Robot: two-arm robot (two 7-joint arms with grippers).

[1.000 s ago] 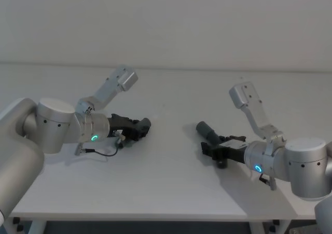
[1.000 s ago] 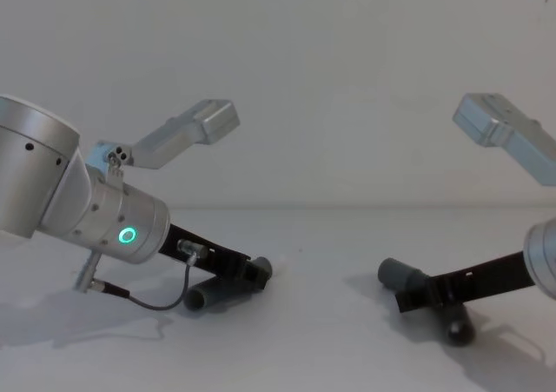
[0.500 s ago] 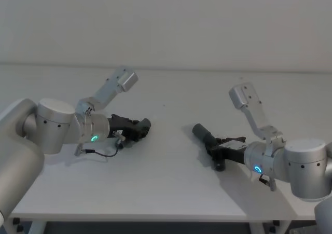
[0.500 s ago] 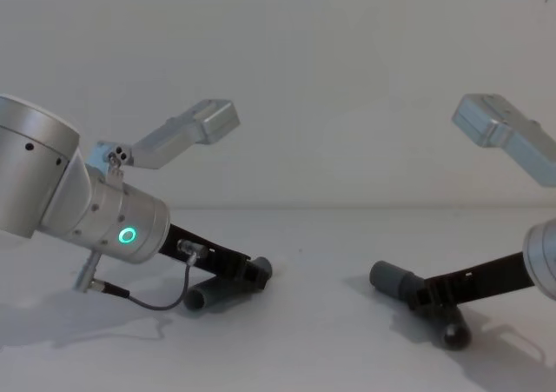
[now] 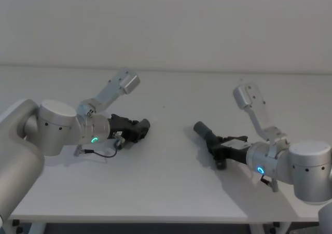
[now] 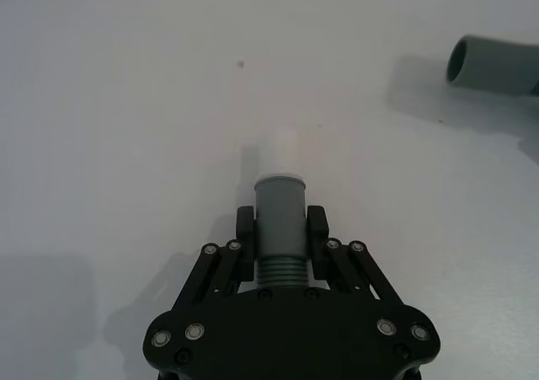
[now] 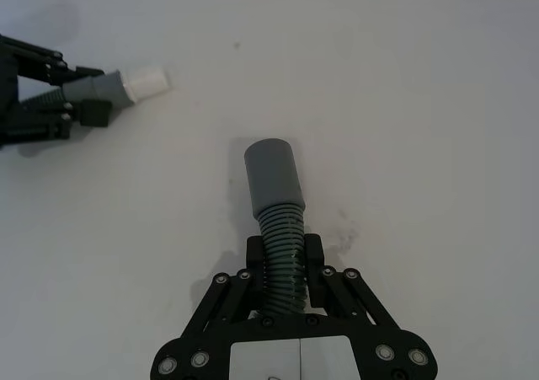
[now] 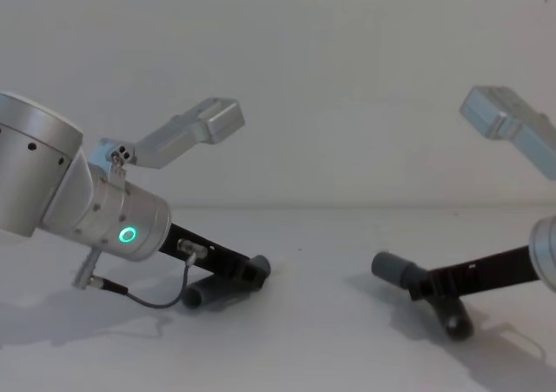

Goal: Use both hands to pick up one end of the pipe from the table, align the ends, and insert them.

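Meanwhile, the right gripper [image 7: 285,258], clamped on the ribbed middle of the socket piece [image 7: 280,220], had shifted a little over the last second and carried the wide cuff [image 7: 270,172] a touch higher above the table [image 5: 166,187]. The left gripper [image 6: 280,228] had hardly stirred, closed on the spigot piece [image 6: 279,207] low by the table with its pale tip [image 6: 283,151] poking out ahead. To my eye both grasps were made, but the two ends lay well apart and out of line, so lifting and aligning remained.
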